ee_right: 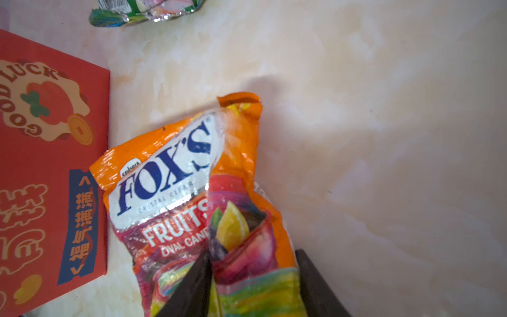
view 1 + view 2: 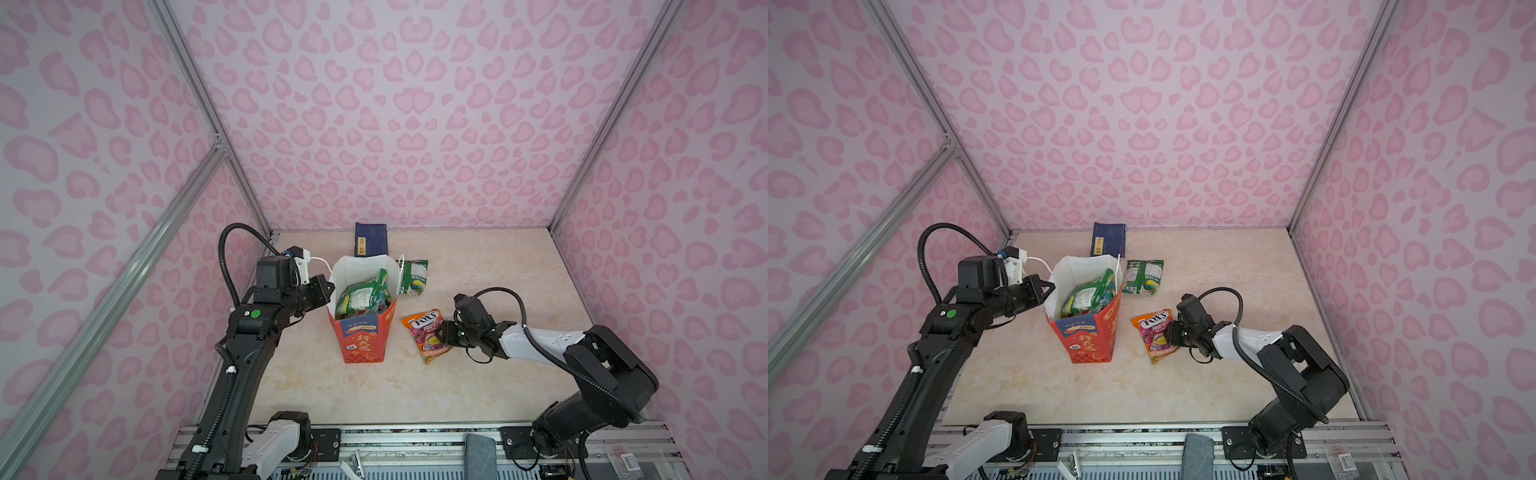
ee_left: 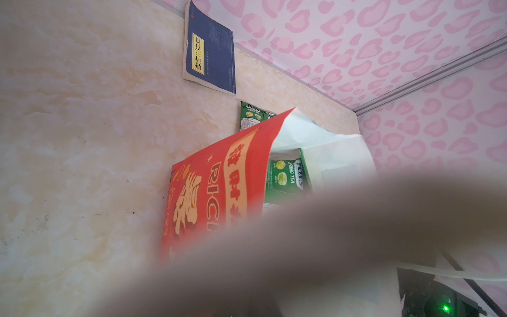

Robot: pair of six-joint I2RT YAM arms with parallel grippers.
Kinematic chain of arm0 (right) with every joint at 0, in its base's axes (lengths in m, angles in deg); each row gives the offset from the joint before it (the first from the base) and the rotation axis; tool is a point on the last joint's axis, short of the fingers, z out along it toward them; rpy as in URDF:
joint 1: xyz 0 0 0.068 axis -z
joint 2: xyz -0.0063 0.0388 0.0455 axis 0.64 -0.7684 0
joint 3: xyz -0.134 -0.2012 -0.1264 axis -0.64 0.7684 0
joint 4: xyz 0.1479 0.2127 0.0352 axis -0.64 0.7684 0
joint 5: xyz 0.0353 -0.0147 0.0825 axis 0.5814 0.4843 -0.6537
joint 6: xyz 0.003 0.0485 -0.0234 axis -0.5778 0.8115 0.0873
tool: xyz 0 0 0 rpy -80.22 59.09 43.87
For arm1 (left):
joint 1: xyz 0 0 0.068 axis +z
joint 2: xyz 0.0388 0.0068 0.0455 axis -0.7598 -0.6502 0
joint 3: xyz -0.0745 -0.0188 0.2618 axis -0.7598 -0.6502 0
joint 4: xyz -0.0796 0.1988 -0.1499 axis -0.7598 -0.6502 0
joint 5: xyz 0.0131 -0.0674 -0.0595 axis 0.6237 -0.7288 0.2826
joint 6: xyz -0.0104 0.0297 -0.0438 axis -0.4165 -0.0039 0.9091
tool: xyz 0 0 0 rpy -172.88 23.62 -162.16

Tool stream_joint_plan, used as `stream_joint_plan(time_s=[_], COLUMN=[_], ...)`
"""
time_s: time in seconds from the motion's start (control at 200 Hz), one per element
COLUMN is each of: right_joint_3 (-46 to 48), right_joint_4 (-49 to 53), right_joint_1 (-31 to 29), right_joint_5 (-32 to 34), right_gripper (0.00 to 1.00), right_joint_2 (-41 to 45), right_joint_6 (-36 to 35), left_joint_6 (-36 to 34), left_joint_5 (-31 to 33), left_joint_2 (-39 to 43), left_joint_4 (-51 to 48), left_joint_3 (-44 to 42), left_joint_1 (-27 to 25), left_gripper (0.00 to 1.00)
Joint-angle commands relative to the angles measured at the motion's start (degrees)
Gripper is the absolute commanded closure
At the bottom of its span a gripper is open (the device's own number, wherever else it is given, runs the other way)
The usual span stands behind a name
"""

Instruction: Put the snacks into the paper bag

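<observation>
The red-orange paper bag (image 2: 363, 336) stands upright mid-table with its mouth wide, and several green snacks (image 2: 361, 297) lie inside. My left gripper (image 2: 329, 288) is shut on the bag's left rim; in the left wrist view a pale blur covers its jaws. To the bag's right an orange FOX'S packet (image 2: 422, 326) lies on the table. My right gripper (image 1: 252, 254) is closing on a raised fold of that packet (image 1: 170, 170) between its two dark fingers. One more green packet (image 2: 413, 276) lies flat behind the bag, to its right.
A flat dark-blue booklet (image 2: 371, 239) with a yellow label lies against the back wall, just behind the bag. Pink patterned walls close the table on three sides. A metal rail (image 2: 415, 432) runs along the front edge between the arm bases.
</observation>
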Motion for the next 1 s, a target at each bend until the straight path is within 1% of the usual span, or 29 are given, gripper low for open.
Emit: stream_joint_plan(time_s=[0.0, 0.09, 0.14, 0.27, 0.36, 0.4, 0.995], right_joint_3=[0.49, 0.19, -0.05, -0.62, -1.1, -1.46, -5.82], right_joint_4=[4.43, 5.61, 6.29, 8.48, 9.86, 10.67, 19.12], right_joint_1=[-0.11, -0.11, -0.15, -0.16, -0.11, -0.13, -0.24], right_joint_5=[-1.32, -1.27, -1.32, -0.91, -0.85, -0.69, 1.2], right_gripper=[0.61, 0.7, 0.77, 0.92, 0.96, 1.0, 1.0], right_joint_2=[1.09, 3.42, 4.95, 8.6, 10.44, 11.12, 22.97], right_joint_6=[-0.05, -0.03, -0.06, -0.23, -0.62, -0.8, -1.57], left_joint_6=[-0.35, -0.36, -0.35, -0.35, -0.35, -0.35, -0.34], left_joint_5=[-0.96, -0.96, -0.97, -0.98, -0.97, -1.0, -1.23], left_joint_2=[0.03, 0.13, 0.13, 0.22, 0.22, 0.21, 0.13], left_joint_4=[2.84, 2.79, 2.84, 2.82, 2.78, 2.82, 2.86], left_joint_3=[-0.11, -0.08, -0.14, -0.07, -0.08, -0.12, -0.07], left_joint_1=[0.01, 0.02, -0.02, -0.02, 0.05, 0.01, -0.01], left_gripper=[0.93, 0.93, 0.93, 0.93, 0.93, 0.93, 0.92])
